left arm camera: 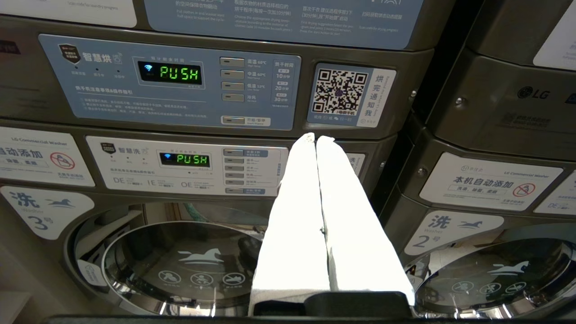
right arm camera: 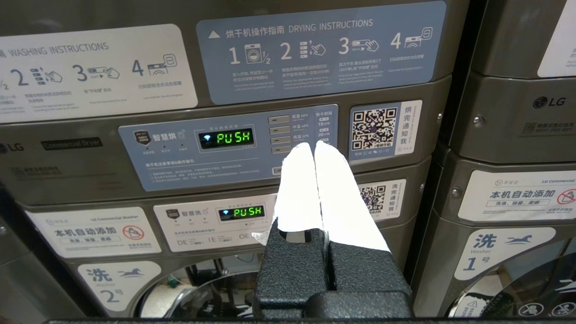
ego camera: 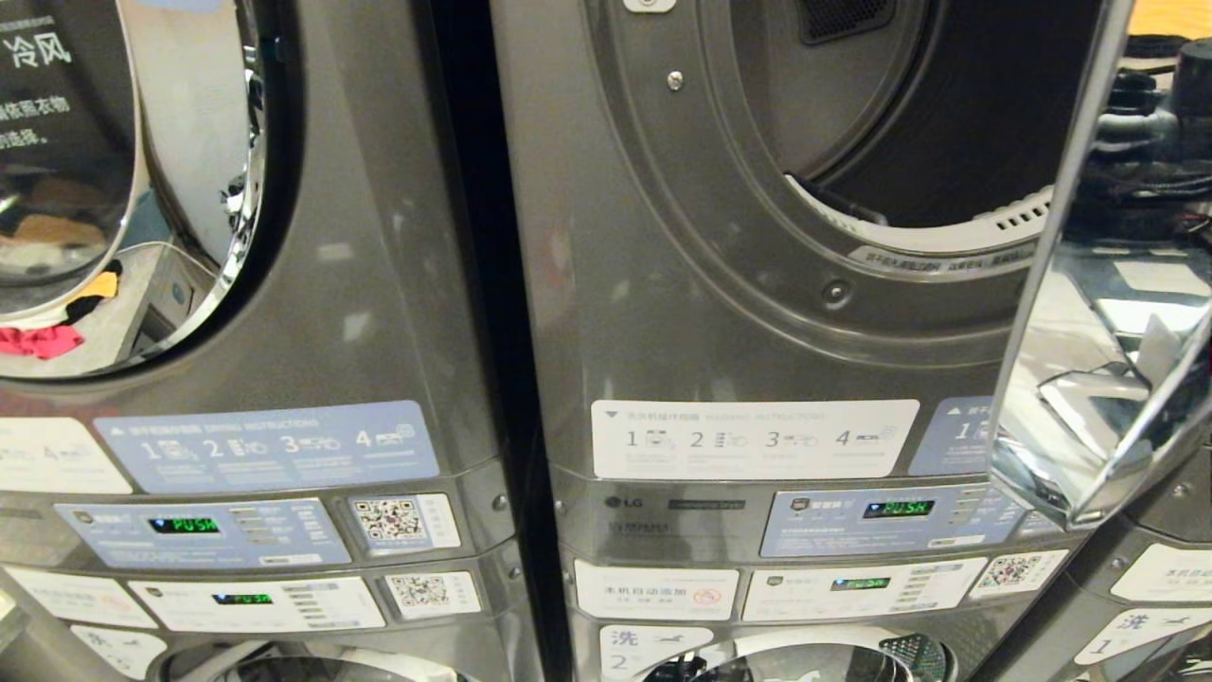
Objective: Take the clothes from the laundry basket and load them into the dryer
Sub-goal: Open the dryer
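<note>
The dryer (ego camera: 720,284) stands straight ahead in the head view, its dark drum (ego camera: 947,123) open. Its chrome-rimmed door (ego camera: 1079,379) is swung out to the right. The laundry basket is out of view, but some clothes show in the left dryer's door. Neither arm shows in the head view. My left gripper (left arm camera: 316,137) is shut, its white fingers pressed together with nothing between them, pointing at the control panels of the left machine stack. My right gripper (right arm camera: 311,145) is shut and empty too, in front of the middle dryer's control panel (right arm camera: 229,148).
A second dryer with a shut mirror-like door (ego camera: 142,189) stands on the left. Washers with round glass doors (left arm camera: 180,265) sit under the dryers. Another stack (right arm camera: 517,135) stands on the right. The open door juts into the room at the right.
</note>
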Robot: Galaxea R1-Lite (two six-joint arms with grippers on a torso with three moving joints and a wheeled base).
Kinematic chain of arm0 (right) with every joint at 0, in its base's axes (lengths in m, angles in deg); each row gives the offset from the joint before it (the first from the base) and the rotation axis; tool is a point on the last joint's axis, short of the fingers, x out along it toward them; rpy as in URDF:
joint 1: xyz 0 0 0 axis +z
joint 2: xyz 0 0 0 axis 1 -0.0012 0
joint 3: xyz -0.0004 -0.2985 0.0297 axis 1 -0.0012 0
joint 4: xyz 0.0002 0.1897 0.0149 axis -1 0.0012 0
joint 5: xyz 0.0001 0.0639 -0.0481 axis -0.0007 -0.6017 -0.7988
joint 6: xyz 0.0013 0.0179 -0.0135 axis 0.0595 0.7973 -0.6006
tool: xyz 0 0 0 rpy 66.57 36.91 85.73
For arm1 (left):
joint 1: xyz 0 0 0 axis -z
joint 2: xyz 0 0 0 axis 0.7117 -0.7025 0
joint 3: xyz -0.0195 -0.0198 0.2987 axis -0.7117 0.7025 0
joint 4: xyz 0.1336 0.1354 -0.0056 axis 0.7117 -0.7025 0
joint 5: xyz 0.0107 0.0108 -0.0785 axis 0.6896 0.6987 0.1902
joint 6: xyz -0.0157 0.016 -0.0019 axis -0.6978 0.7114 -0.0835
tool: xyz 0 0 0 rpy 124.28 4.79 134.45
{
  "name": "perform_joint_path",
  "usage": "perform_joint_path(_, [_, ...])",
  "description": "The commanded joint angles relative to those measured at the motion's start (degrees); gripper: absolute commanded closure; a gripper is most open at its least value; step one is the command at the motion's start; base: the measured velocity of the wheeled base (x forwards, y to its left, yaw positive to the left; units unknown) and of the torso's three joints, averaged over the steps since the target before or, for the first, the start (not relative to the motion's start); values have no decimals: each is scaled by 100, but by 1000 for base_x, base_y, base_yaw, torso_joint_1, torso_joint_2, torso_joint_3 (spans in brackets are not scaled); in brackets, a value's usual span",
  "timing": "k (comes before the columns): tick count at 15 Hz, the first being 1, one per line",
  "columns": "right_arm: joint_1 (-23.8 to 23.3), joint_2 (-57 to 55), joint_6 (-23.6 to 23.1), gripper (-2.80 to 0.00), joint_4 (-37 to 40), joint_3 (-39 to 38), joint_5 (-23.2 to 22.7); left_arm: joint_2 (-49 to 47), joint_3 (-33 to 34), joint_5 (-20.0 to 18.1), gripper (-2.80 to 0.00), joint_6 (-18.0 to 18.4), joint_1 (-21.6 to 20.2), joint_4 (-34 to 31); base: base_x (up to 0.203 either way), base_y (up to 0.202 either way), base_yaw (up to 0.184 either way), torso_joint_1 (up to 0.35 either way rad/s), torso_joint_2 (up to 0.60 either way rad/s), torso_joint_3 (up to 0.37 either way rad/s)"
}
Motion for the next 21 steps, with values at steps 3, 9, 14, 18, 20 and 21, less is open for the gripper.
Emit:
perform_joint_path(3, [0,0,6,0,-6,-229,1,5,18,3,0,-5,0,2,0,0,0,-50,123,66])
perform_joint_path(9, [0,0,15,0,-6,-229,1,5,13,3,0,-5,0,2,0,0,0,-55,121,61])
perform_joint_path(14, [0,0,15,0,-6,-229,1,5,18,3,0,-5,0,2,0,0,0,-54,125,64])
perform_joint_path(18, [0,0,15,0,-6,-229,1,5,15,3,0,-5,0,0,0,0,0,-54,119,58])
perform_joint_path(20, [0,0,15,0,-6,-229,1,5,18,3,0,-5,0,-4,0,0,0,-54,122,62])
perform_joint_path(21, [0,0,15,0,-6,-229,1,5,9,3,0,-5,7,2,0,0,0,-56,128,66])
